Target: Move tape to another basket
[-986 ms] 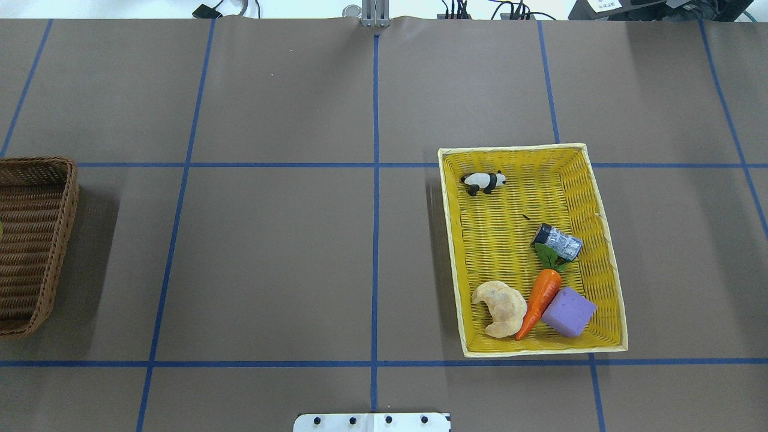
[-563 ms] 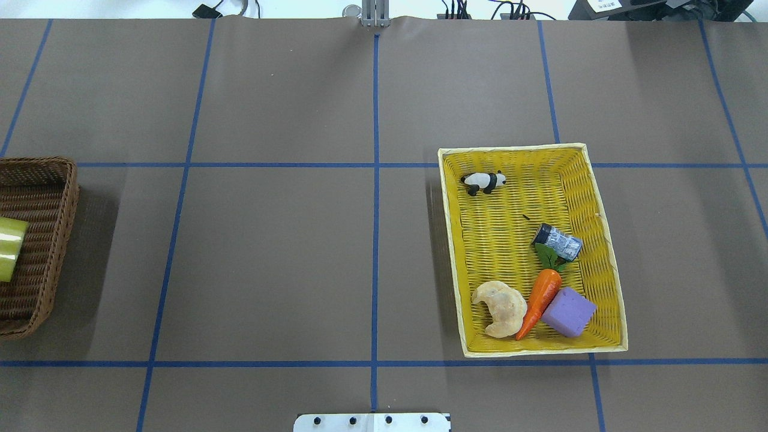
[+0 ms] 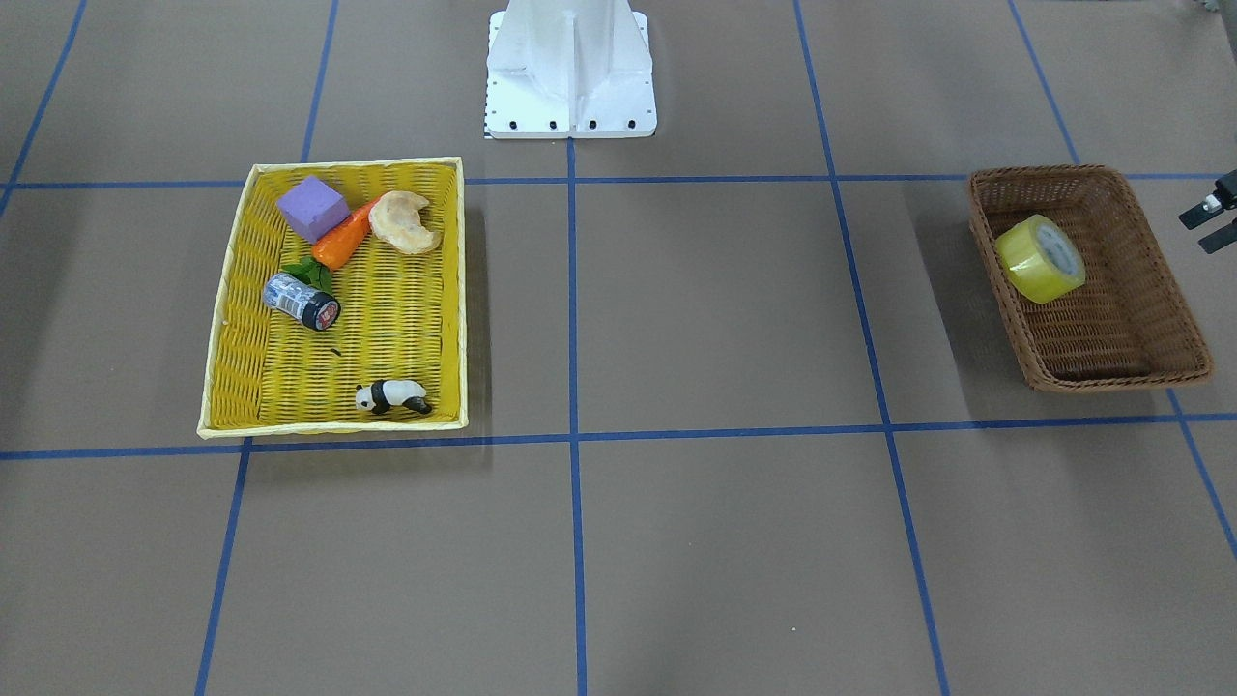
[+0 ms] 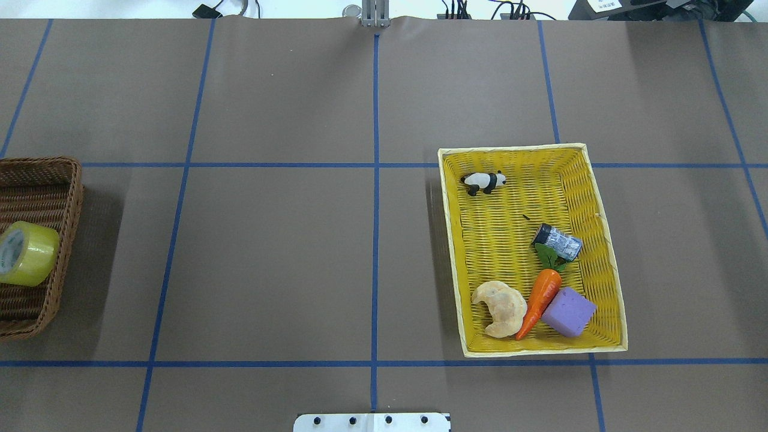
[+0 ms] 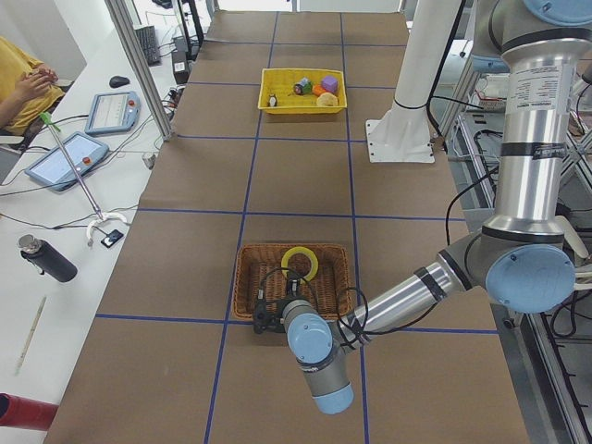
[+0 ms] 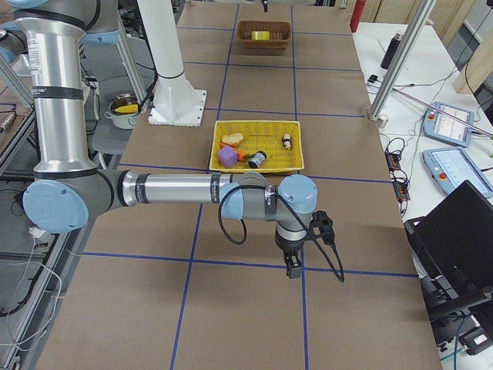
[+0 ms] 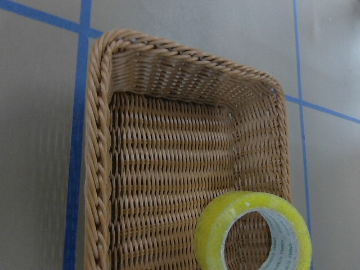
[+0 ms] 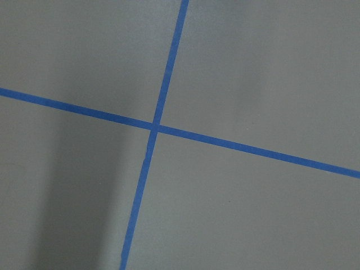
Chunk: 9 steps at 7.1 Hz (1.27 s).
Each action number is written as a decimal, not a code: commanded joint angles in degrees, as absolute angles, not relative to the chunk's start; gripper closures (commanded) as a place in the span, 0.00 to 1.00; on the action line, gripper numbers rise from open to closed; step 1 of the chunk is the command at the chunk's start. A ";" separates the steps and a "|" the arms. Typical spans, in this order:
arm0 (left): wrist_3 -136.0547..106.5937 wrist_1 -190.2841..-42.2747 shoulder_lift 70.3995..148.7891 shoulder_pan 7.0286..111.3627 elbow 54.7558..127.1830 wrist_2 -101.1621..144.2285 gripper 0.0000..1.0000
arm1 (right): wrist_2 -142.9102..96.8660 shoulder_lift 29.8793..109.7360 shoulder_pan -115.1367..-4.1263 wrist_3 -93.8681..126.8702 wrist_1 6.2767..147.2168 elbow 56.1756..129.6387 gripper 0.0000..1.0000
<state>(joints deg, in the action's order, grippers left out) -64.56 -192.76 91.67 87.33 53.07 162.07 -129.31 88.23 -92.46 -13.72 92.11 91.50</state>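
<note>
The yellow tape roll (image 3: 1040, 258) lies on its own inside the dark-brown wicker basket (image 3: 1160, 309), leaning on one long wall. It also shows in the overhead view (image 4: 27, 253) and the left wrist view (image 7: 253, 232). My left gripper (image 3: 1213, 220) is open and empty, just outside the basket's outer long side; in the exterior left view it (image 5: 268, 313) hangs by the basket's near rim (image 5: 248, 289). My right gripper (image 6: 293, 270) hangs over bare table near the yellow basket; I cannot tell whether it is open or shut.
The yellow woven basket (image 4: 594, 198) holds a panda figure (image 4: 483, 181), a small can with a black cap (image 4: 558, 242), a carrot, a bread piece and a purple block. The robot's white base (image 3: 570, 68) stands at the table's edge.
The tape has come into sight in the brown basket and rolled to rest against its wall. The basket has shifted slightly toward the table's middle.
</note>
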 commanded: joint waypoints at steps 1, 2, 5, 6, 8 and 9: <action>-64.51 -192.05 96.22 91.57 53.35 161.63 0.02 | -129.37 88.24 -92.46 -13.62 92.11 91.49 0.00; -63.73 -192.13 97.37 91.49 53.61 158.50 0.02 | -129.37 88.24 -92.46 -13.62 92.11 91.49 0.00; -45.62 -192.04 97.56 91.40 57.38 147.00 0.02 | -129.37 87.98 -92.46 -13.10 91.93 91.49 0.00; -38.22 -191.17 97.65 91.75 57.39 144.26 0.02 | -129.37 87.89 -92.46 -13.01 91.93 91.49 0.00; -19.88 -188.55 97.56 92.72 57.39 133.92 0.02 | -129.37 87.98 -92.46 -13.01 91.93 91.49 0.00; -9.77 -185.74 97.47 93.33 57.48 127.94 0.01 | -129.37 88.15 -92.46 -13.01 91.93 91.49 0.00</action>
